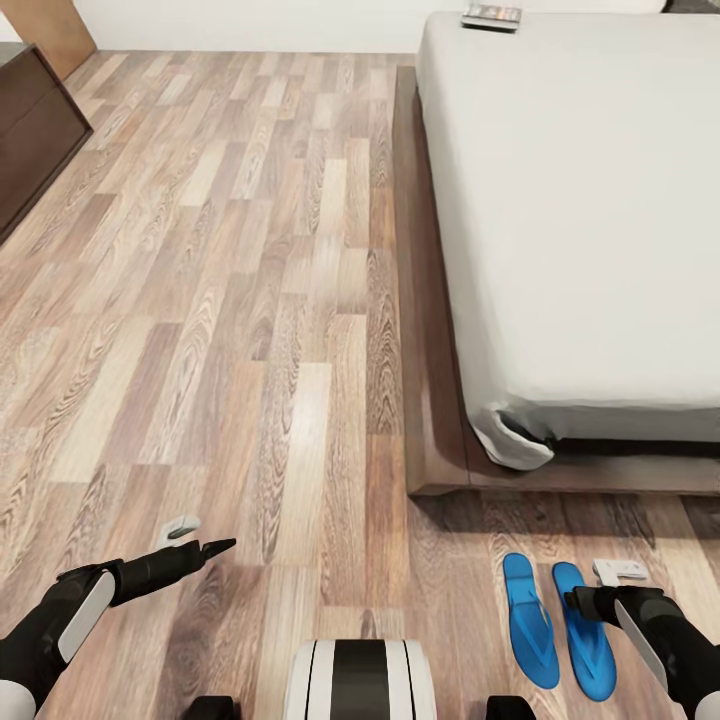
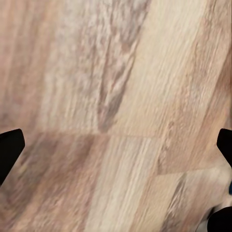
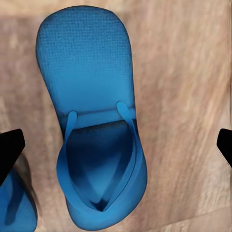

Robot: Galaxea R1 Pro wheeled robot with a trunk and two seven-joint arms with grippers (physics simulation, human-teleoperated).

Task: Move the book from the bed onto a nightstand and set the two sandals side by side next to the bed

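Room: wood-plank floor [image 1: 250, 350] of the bedroom, with the bed [image 1: 580, 220] along the right and a dark cabinet [image 1: 35, 130] at the far left.
Right hand: the right hand [image 1: 600, 590] hangs low over the floor, its fingers spread wide and holding nothing; in the right wrist view the two dark fingertips sit at the frame's opposite edges with one sandal between them.
Sandals: two blue sandals [image 1: 555, 625] lie side by side on the floor, just off the foot-end corner of the bed frame, directly under and beside the right hand. Their long axes run roughly parallel, toward the bed.
Left hand: the left hand [image 1: 205, 540] hovers over bare planks, well apart from the sandals, open and empty.
Book: the book [image 1: 491, 16] lies at the far end of the mattress, near its left edge, well away from both hands.
Nearer arm for book: probably the right, since the bed is on that side, though the base would have to travel first.
Nightstand: the far-left cabinet may be one; too little of it shows to be sure.
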